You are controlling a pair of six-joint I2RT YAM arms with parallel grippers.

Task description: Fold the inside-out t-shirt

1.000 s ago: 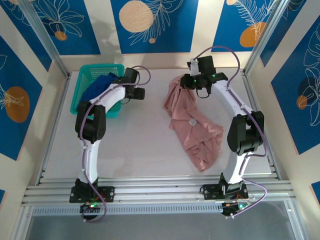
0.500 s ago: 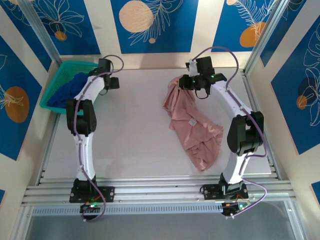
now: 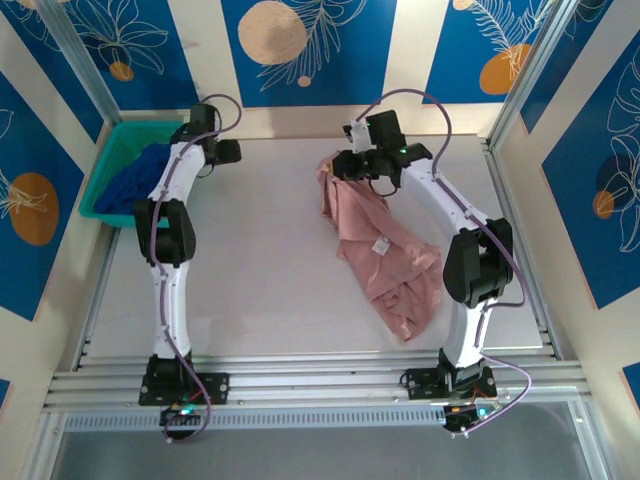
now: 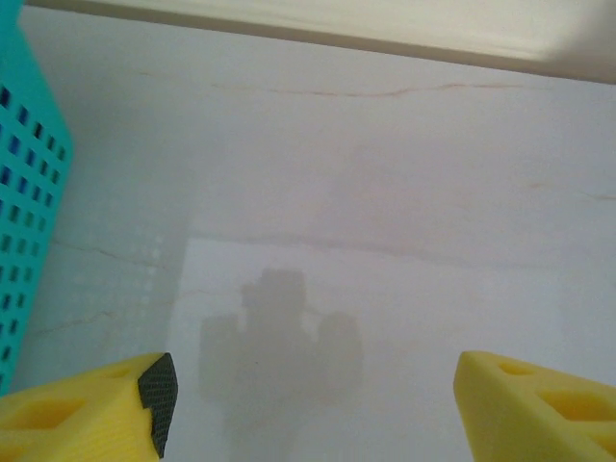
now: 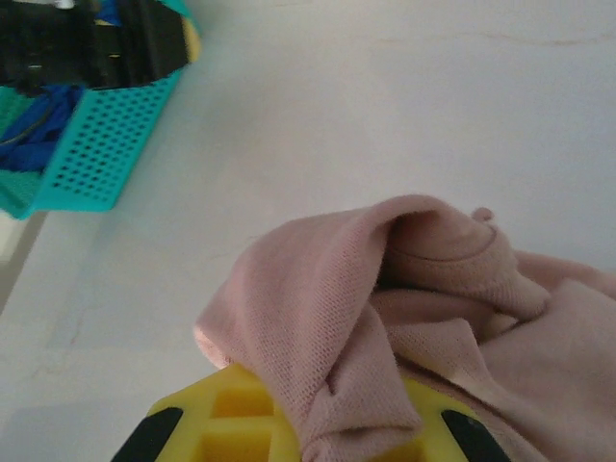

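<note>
Right gripper (image 3: 349,166) has shifted toward 9 o'clock, taking the far end of the t-shirt (image 3: 385,250) with it. Its jaws are pinched on the pink cloth (fold bunched between the yellow fingers). The rest lies crumpled on the table (image 3: 270,270), trailing toward 5 o'clock. Left gripper (image 4: 313,404) gapes wide, empty, at 11 o'clock, just beside the teal basket (image 3: 103,172).

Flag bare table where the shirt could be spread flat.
Biggest free patch: table centre, between the left arm and the pink t-shirt, running to the near edge. Crowded: right side, under the t-shirt and the right gripper pinching its far end; teal basket sits at the far-left corner.
</note>
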